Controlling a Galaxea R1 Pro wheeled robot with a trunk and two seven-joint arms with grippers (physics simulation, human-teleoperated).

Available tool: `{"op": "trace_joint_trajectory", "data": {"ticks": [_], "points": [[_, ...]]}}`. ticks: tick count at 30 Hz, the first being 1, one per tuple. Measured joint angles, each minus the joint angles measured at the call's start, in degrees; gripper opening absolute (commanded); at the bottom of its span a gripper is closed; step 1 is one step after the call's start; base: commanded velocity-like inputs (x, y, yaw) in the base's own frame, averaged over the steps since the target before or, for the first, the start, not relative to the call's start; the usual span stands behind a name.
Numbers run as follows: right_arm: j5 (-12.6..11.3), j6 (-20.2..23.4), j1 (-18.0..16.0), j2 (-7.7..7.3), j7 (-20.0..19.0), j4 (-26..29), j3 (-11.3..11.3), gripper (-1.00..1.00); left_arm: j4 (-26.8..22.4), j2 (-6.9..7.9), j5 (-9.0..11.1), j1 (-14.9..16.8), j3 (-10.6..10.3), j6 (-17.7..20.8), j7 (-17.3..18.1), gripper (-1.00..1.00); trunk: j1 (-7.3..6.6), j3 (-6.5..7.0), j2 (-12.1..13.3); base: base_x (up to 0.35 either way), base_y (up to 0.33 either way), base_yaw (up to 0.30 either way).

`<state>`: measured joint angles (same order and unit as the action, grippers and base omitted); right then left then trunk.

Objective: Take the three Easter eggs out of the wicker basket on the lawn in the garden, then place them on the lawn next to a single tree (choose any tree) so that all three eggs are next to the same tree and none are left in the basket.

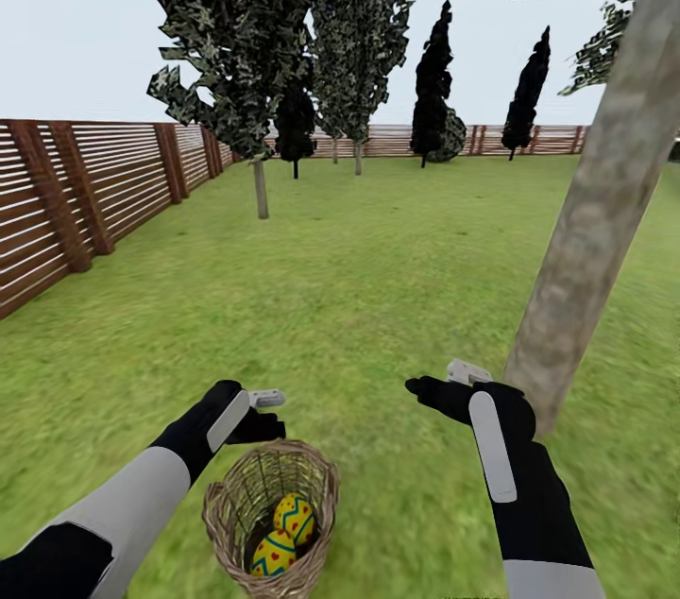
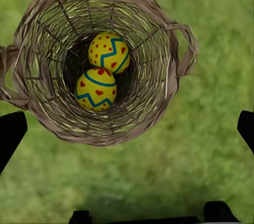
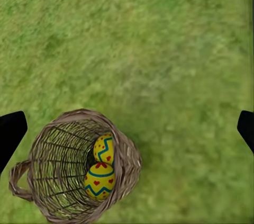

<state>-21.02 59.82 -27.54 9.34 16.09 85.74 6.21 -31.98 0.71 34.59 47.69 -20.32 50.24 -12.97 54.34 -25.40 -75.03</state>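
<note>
Two eggs (image 2: pixel 102 73) lie touching each other at the bottom of the wicker basket (image 1: pixel 227 509), which stands on the lawn (image 1: pixel 359 297) at the near edge of the scene, just in front of the robot. Both eggs show red hearts and red dots. I cannot see a third egg in the basket or on the grass around it.

The left gripper (image 1: pixel 257 412) hangs above the far rim of the basket, its fingers (image 2: pixel 10 131) spread wide and holding nothing; it looks placed to drop straight into the basket's mouth. The right gripper (image 1: pixel 444 384) hovers to the right over bare grass, near the foot of the thick tree trunk (image 1: pixel 595 221), also released and empty.

The basket is deep and narrow, so the woven wall leaves little room beside the eggs; I judge that spread fingers will have to come down from above and may catch on the braided rim. Outside it the ground is open: flat grass runs far toward the wooden fence (image 1: pixel 76 202) at the left, and the strip between basket and trunk is free for setting eggs down.
</note>
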Motion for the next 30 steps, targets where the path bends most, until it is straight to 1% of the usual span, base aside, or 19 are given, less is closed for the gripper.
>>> {"op": "trace_joint_trajectory", "data": {"ticks": [3,8,14,18,30], "points": [[0.0,0.0,0.0,0.01,0.01,0.0,0.0,1.0,-0.05,0.0,-0.02,-0.01,0.02,0.0,0.02,1.0,0.0,0.13,0.0,-0.025,0.103,-0.123],[0.0,0.0,0.0,0.0,0.0,-0.01,0.03,1.0,-0.02,0.0,-0.02,-0.01,0.02,0.01,0.01,1.0,0.02,0.22,0.01,-0.141,0.137,-0.073],[0.0,0.0,0.0,-0.01,0.0,0.0,0.04,1.0,0.0,0.0,-0.01,0.0,-0.02,0.0,0.03,1.0,0.02,0.46,0.01,-0.186,0.222,-0.192],[0.0,0.0,0.0,0.0,0.0,-0.01,0.04,1.0,0.0,0.0,-0.01,0.0,0.01,0.0,0.06,1.0,0.01,0.63,0.0,-0.093,0.193,-0.164],[0.0,0.0,-0.01,0.01,0.01,-0.09,0.0,1.0,0.1,0.11,-0.12,0.02,0.1,0.08,-0.01,1.0,0.0,0.72,0.0,-0.013,0.03,-0.025]]}}
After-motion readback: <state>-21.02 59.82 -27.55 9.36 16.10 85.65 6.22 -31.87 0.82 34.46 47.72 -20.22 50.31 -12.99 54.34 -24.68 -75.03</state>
